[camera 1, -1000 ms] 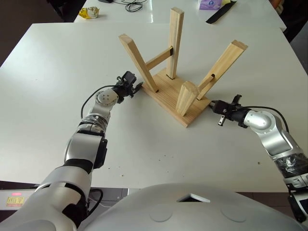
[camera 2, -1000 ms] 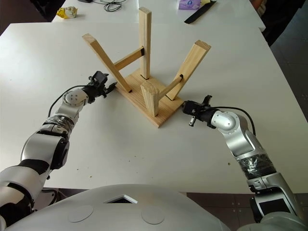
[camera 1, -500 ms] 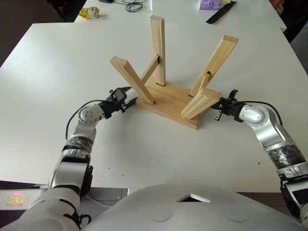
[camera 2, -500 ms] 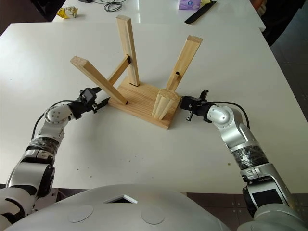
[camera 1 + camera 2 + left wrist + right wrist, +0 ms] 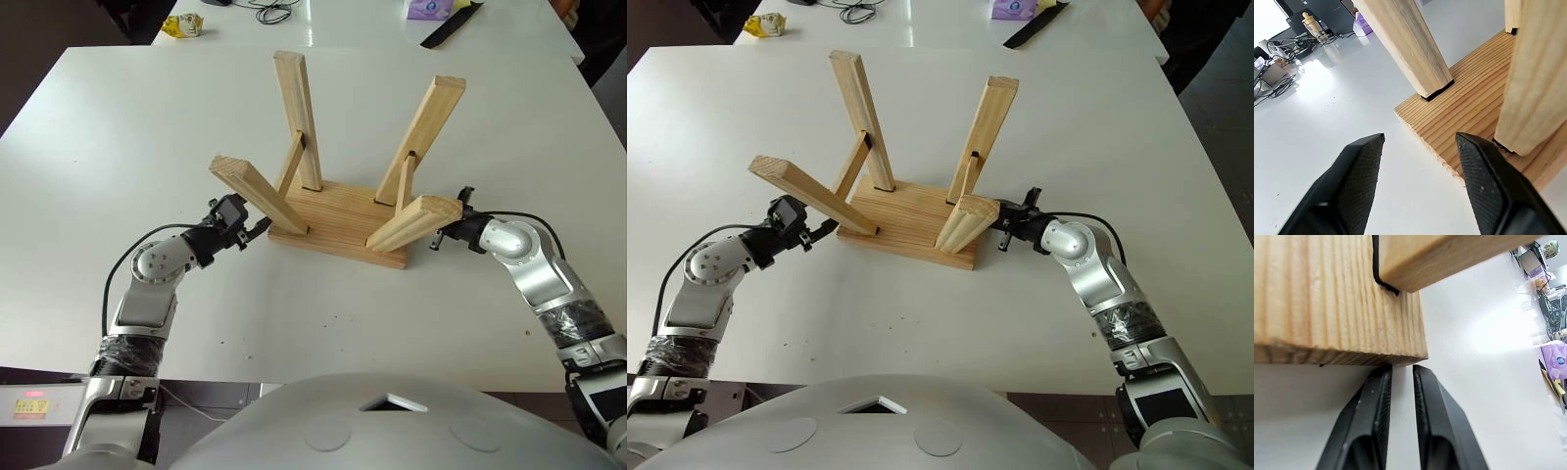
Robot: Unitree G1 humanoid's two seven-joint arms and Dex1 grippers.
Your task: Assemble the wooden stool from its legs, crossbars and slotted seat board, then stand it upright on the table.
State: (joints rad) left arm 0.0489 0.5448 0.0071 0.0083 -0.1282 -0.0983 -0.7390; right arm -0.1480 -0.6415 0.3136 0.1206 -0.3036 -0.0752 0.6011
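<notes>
The wooden stool lies upside down on the white table [image 5: 118, 127], with its slotted seat board [image 5: 338, 223] flat and its legs [image 5: 297, 113] slanting upward, joined by crossbars [image 5: 292, 164]. My left gripper [image 5: 257, 227] is open at the board's left corner, under the near-left leg [image 5: 253, 192]. In the left wrist view its fingertips [image 5: 1371, 147] stand wide apart just short of the board edge [image 5: 1430, 142]. My right gripper [image 5: 443, 235] is shut at the board's right corner. In the right wrist view its fingertips [image 5: 1383, 377] press against the board's side [image 5: 1327, 298] below a leg [image 5: 1449, 254].
At the far edge of the table lie a yellow packet [image 5: 182, 26], cables [image 5: 269, 12], a purple packet [image 5: 426, 8] and a black strip [image 5: 446, 24]. The table's right edge [image 5: 598, 98] is close to the right arm.
The stool has turned on the table so that a long edge of the seat now faces me. Both grippers stayed at its corners; the left one came nearer to me.
</notes>
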